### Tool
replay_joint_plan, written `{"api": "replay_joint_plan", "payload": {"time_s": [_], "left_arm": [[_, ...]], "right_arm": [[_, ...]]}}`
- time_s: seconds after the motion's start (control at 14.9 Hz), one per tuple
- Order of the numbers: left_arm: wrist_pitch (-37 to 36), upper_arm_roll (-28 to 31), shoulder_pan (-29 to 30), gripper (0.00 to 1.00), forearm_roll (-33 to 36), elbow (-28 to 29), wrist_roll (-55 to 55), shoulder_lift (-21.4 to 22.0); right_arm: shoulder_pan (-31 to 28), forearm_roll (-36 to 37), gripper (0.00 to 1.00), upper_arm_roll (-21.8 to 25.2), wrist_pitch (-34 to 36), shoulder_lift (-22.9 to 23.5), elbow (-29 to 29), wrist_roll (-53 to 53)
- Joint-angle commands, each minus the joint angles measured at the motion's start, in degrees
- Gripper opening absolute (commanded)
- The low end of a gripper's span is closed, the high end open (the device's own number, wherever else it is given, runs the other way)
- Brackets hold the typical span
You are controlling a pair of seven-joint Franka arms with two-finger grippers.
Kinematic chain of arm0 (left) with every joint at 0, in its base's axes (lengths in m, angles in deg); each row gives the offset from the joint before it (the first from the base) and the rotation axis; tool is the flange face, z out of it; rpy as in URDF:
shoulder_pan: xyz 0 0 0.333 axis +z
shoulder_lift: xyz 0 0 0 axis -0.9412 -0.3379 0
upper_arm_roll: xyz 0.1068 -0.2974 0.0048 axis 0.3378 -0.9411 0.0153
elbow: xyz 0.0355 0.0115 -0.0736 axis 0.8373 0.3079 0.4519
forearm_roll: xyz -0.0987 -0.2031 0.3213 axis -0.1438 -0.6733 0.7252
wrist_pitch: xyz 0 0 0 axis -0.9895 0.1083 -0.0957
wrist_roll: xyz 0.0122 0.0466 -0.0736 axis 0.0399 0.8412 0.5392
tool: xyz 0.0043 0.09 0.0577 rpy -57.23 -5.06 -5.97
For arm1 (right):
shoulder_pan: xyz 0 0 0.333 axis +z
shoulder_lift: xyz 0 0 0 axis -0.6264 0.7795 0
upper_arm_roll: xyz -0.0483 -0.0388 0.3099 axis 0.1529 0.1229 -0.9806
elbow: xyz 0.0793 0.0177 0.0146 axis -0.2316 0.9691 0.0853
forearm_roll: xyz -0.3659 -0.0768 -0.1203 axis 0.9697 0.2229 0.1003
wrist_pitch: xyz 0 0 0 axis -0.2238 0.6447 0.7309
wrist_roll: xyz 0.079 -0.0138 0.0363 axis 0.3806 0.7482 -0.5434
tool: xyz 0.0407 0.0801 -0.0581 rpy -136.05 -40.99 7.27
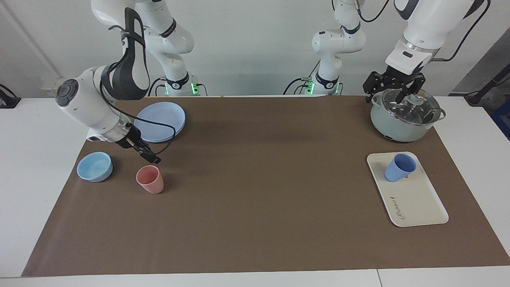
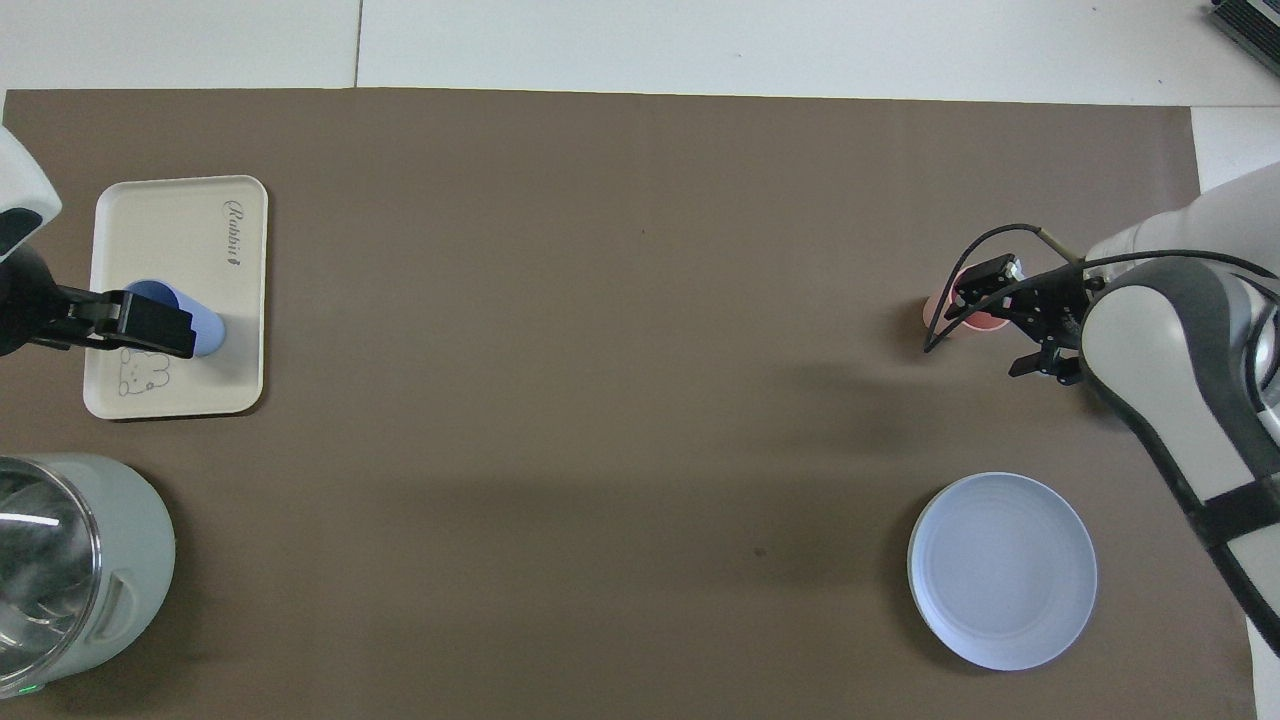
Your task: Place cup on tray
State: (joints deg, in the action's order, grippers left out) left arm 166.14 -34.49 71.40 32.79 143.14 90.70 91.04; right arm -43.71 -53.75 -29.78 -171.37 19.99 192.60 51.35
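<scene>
The periwinkle-blue cup (image 1: 399, 167) stands upright on the cream tray (image 1: 416, 201), at the tray's end nearer the robots. Nothing touches it. From overhead the cup (image 2: 200, 322) shows partly under a raised black finger (image 2: 150, 324) of the left gripper, on the tray (image 2: 170, 230). My left gripper (image 1: 392, 92) hangs open and empty in the air over the tray. Open and empty too, my right gripper (image 1: 149, 155) hovers over the mat just above the salmon-pink cup (image 1: 150, 179); from overhead the right gripper (image 2: 1008, 318) covers part of it.
A grey-green pot (image 1: 404, 117) with a glass lid stands nearer the robots than the tray. Toward the right arm's end are stacked blue plates (image 1: 159, 120), a light-blue bowl (image 1: 95, 166) and the pink cup. A brown mat (image 1: 259, 191) covers the table.
</scene>
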Motion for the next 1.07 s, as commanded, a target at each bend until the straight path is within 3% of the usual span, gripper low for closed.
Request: {"api": "replay_joint_plan", "payload": {"time_s": [0.0,0.27,0.67,1.0], "left_arm": [[-1.0,-0.2,1.2,1.00,-0.2,-1.1,1.9,-1.0],[-0.2,-0.2,1.7,1.00,-0.5,-1.0,3.3,-1.0],[0.2,-0.3,1.8,1.00,-0.7,-0.4,3.3,-0.8],[1.0,-0.5,1.4,1.00,-0.6,0.9,3.1,-0.1]], "right_arm": [[3.2,8.6,0.99,-0.1,0.8,-4.3,1.0,-8.8],[5.3,13.8,1.00,-0.1,4.2,-8.0,0.7,-12.5],[5.5,13.8,1.00,-0.3,10.7,-9.6,-6.8,-21.7],[4.6,13.7,1.00,0.0,11.3,-11.0,-8.2,-21.7]]}}
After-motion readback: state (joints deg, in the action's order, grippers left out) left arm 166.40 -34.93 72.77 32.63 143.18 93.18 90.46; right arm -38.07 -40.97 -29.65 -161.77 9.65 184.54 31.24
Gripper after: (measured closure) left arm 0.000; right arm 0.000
